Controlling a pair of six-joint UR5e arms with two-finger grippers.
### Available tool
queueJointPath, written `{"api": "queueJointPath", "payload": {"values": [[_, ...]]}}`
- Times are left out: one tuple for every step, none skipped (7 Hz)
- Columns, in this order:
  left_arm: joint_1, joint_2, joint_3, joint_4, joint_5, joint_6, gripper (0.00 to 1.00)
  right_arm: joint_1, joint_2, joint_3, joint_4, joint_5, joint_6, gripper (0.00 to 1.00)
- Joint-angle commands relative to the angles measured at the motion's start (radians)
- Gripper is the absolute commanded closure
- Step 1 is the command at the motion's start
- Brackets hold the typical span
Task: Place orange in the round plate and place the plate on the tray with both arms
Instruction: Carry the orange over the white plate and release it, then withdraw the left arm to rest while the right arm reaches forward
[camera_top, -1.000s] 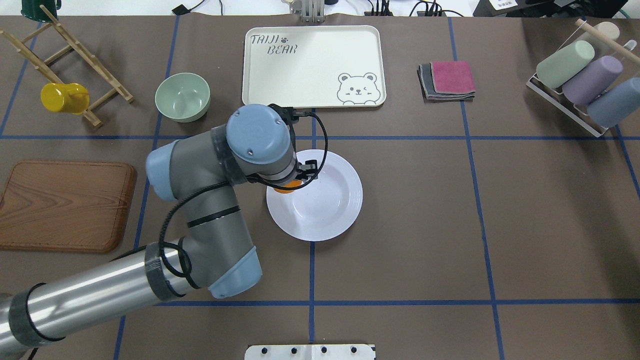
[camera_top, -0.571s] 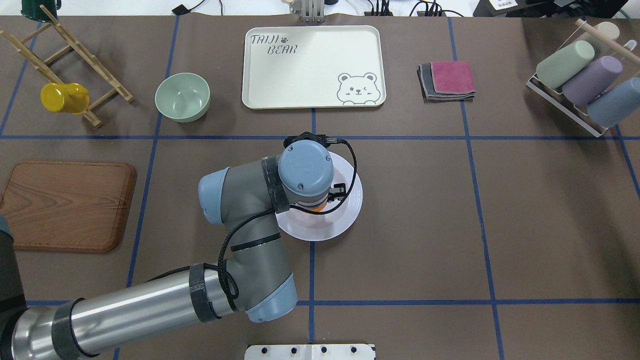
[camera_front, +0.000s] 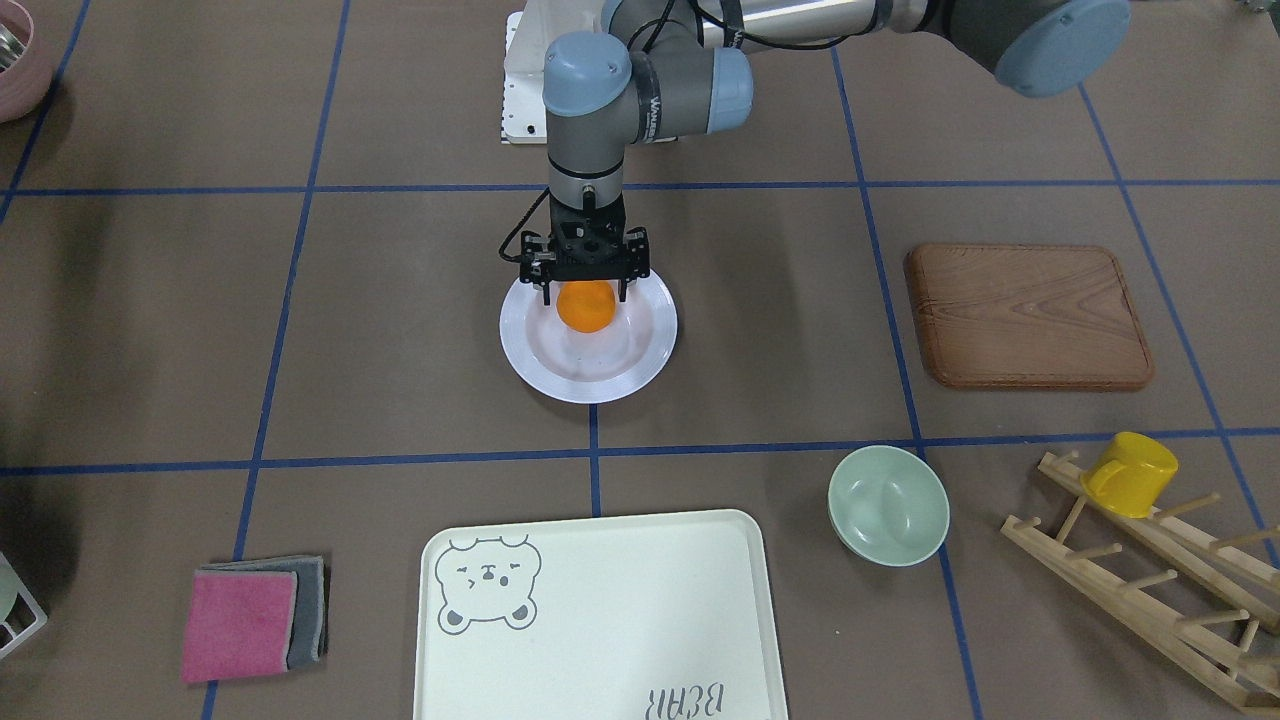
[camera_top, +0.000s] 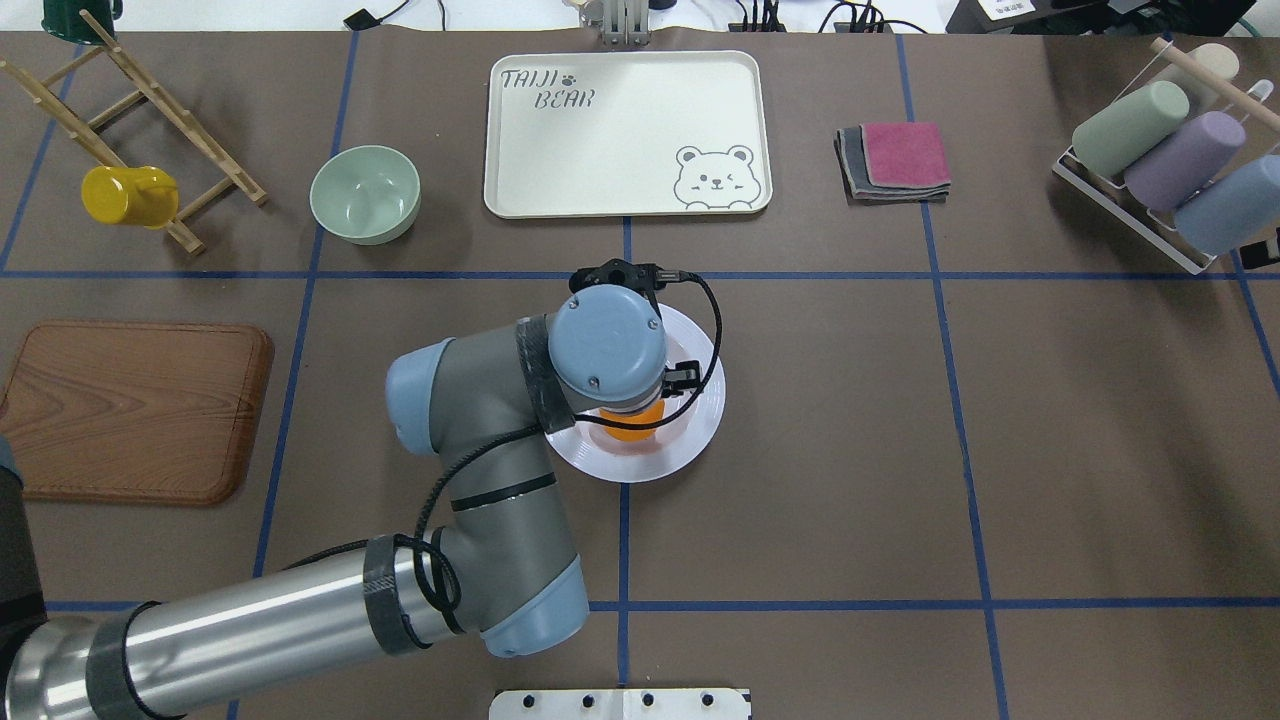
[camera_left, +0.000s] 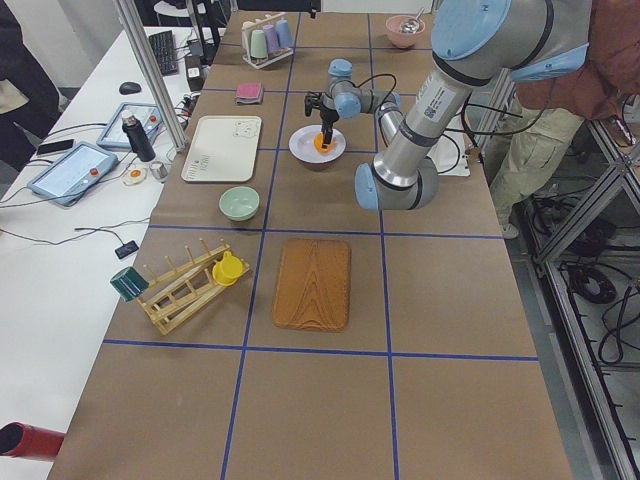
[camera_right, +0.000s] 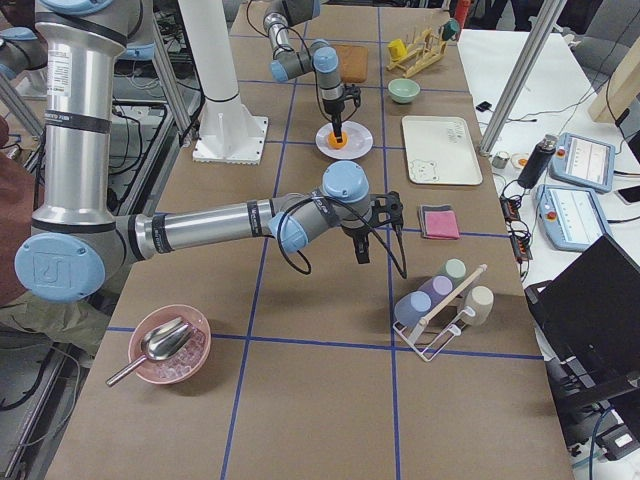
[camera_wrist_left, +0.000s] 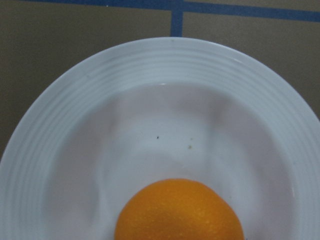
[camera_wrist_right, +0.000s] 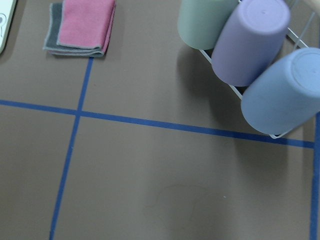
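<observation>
Brown table (camera_front: 300, 330); orange (camera_front: 585, 306) between left fingers (camera_front: 547, 288), over plate (camera_front: 640, 360).

**Surface and Material Notes**

From my station, the counter (camera_top: 1000, 420) reads as matt brown sheeting, marked with smooth blue tape lines. The round plate (camera_wrist_left: 165, 65) is glossy white, apparently glazed ceramic, with fine concentric ridges on its rim. The orange (camera_wrist_left: 180, 212) shows a finely dimpled, slightly shiny peel. The tray (camera_top: 620, 130) looks like smooth cream plastic with a satin finish. I see brushed bare metal on the left arm (camera_top: 250, 625), with matt grey housings and smooth light-blue caps. The board (camera_top: 130, 410) is visibly grained wood. The folded cloths (camera_wrist_right: 82, 25) look soft and napped.
</observation>
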Motion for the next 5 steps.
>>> {"api": "queueJointPath", "payload": {"values": [[-0.148,0.146,-0.255,0.153,-0.133,0.196,0.01,-0.072,0.046,0.007,0.191,-0.027,0.397,0.00],[-0.248,0.229,-0.357,0.224,-0.202,0.383,0.01,-0.132,0.064,0.008,0.292,-0.085,0.586,0.00],[-0.356,0.318,-0.416,0.276,-0.256,0.570,0.01,-0.216,0.083,0.030,0.358,-0.184,0.773,0.00],[-0.494,0.402,-0.425,0.286,-0.314,0.799,0.01,-0.335,0.089,0.080,0.369,-0.343,0.919,0.00],[-0.657,0.489,-0.415,0.289,-0.378,1.049,0.01,-0.461,0.110,0.111,0.370,-0.510,1.054,0.00]]}}
